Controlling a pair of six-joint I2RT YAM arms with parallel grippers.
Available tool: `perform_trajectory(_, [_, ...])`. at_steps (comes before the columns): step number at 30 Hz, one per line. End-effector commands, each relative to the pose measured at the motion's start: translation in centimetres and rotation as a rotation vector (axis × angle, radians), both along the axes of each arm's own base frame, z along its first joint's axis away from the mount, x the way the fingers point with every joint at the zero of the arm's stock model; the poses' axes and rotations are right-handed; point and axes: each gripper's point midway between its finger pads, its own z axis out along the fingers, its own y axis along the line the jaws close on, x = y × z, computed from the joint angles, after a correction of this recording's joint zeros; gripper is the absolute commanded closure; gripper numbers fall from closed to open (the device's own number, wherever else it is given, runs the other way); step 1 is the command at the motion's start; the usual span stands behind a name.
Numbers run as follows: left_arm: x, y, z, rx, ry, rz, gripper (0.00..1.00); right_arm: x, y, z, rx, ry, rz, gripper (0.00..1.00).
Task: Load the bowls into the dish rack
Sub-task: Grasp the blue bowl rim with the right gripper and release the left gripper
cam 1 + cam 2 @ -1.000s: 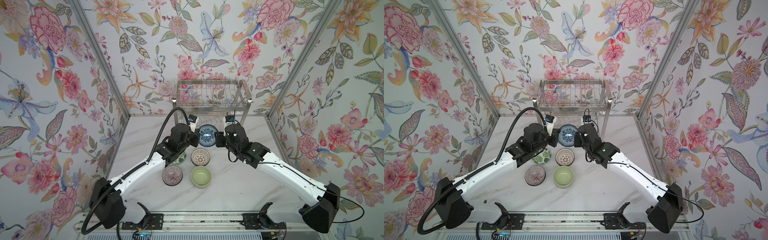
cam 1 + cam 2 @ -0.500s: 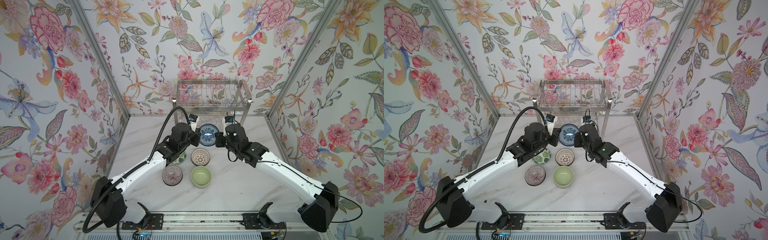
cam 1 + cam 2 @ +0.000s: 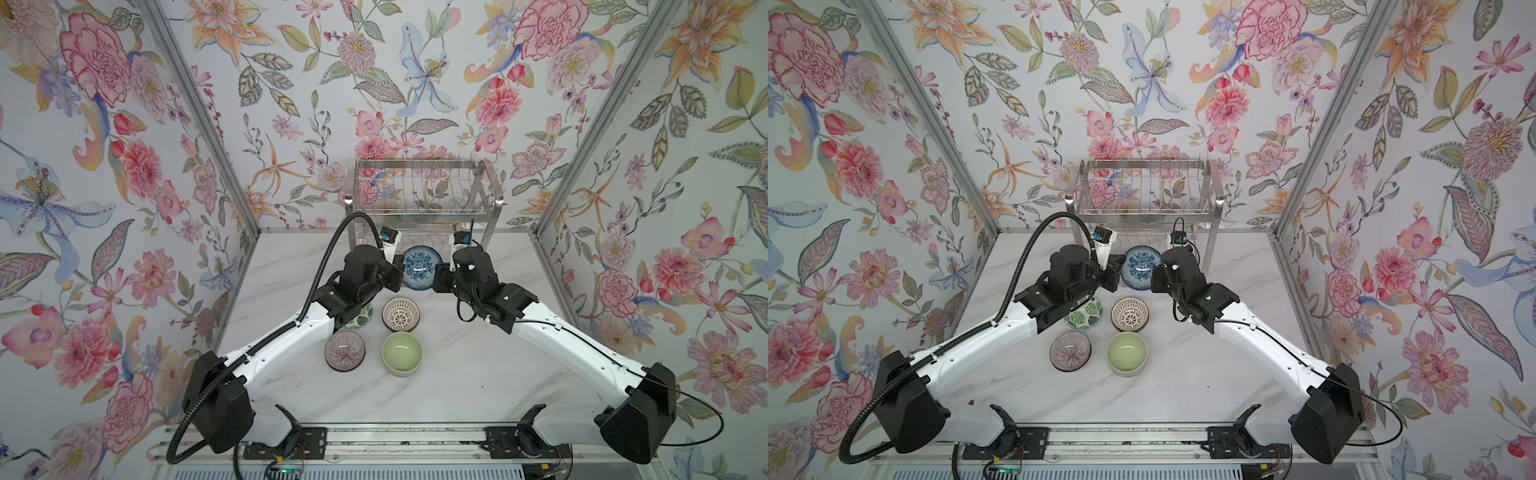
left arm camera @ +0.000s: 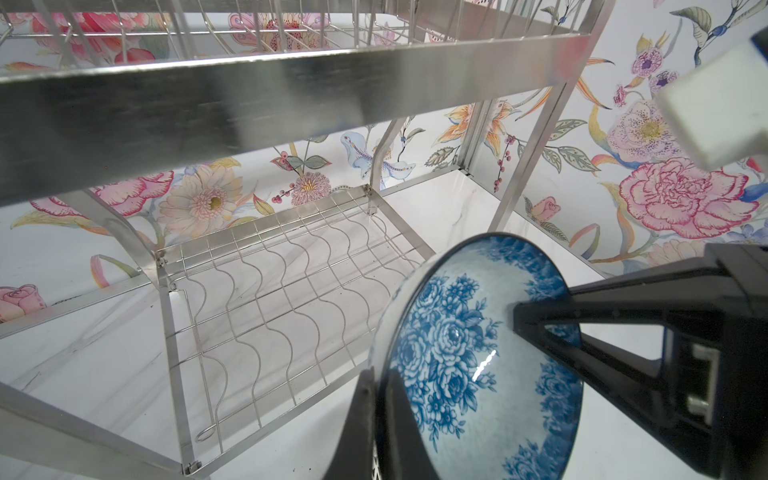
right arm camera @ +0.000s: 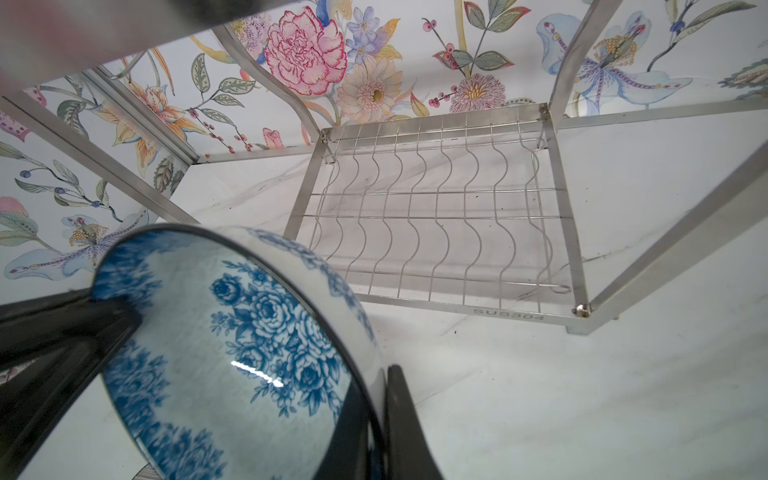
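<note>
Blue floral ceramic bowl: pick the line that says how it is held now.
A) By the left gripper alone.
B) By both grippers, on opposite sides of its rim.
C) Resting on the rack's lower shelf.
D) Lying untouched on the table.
B: the left gripper and the right gripper each pinch the rim of the blue floral ceramic bowl, which is in front of the steel wire dish rack, not on it.

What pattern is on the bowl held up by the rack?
Blue roses on pale glaze, dark rim. The bowl shows best in the right wrist view.
</note>
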Motion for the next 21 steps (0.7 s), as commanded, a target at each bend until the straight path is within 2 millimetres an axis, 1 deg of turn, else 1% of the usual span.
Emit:
perform_trajectory(1, [0.2,-0.8,2.7,-0.067,-0.051,-0.012,1.00,-0.3,0.7,0.3,0.007,-0.015,0.041,1.00])
perform_trajectory(3, [0.3,-0.5,2.4,-0.053,-0.049,-0.002,1.00,-0.3,0.4,0.5,-0.004,-0.025,0.040,1.00])
perform_trajectory(4, [0.2,-0.4,2.2,-0.039,-0.051,0.002,0.92,-0.3,0.3,0.6,-0.012,-0.030,0.039,1.00])
perform_trajectory(6, [0.1,0.5,2.1,0.004,-0.066,0.024,0.48,-0.3,-0.3,0.8,-0.046,-0.040,0.043,1.00])
perform_trajectory(7, [0.0,1.1,2.1,0.022,-0.074,0.042,0.30,-0.4,-0.5,0.9,-0.069,-0.048,0.050,1.00])
perform_trajectory(8, [0.0,2.0,2.3,0.045,-0.084,0.065,0.14,-0.5,-0.9,0.9,-0.100,-0.056,0.050,1.00])
perform_trajectory(9, [-0.1,2.9,2.5,0.063,-0.093,0.087,0.01,-0.5,-1.4,1.0,-0.138,-0.066,0.048,1.00])
perform_trajectory(12, [-0.4,5.7,3.0,0.095,-0.109,0.147,0.01,-0.7,-3.0,0.9,-0.244,-0.083,0.039,1.00])
perform_trajectory(16, [-1.1,9.8,3.2,0.131,-0.109,0.226,0.00,-0.9,-4.8,0.5,-0.446,-0.096,0.051,1.00])
perform_trajectory(18, [-1.4,11.9,3.2,0.139,-0.107,0.268,0.00,-0.8,-5.4,0.1,-0.581,-0.100,0.070,1.00])
perform_trajectory(21, [-1.6,15.2,2.5,0.153,-0.084,0.337,0.01,-0.4,-5.9,-0.4,-0.824,-0.118,0.079,1.00])
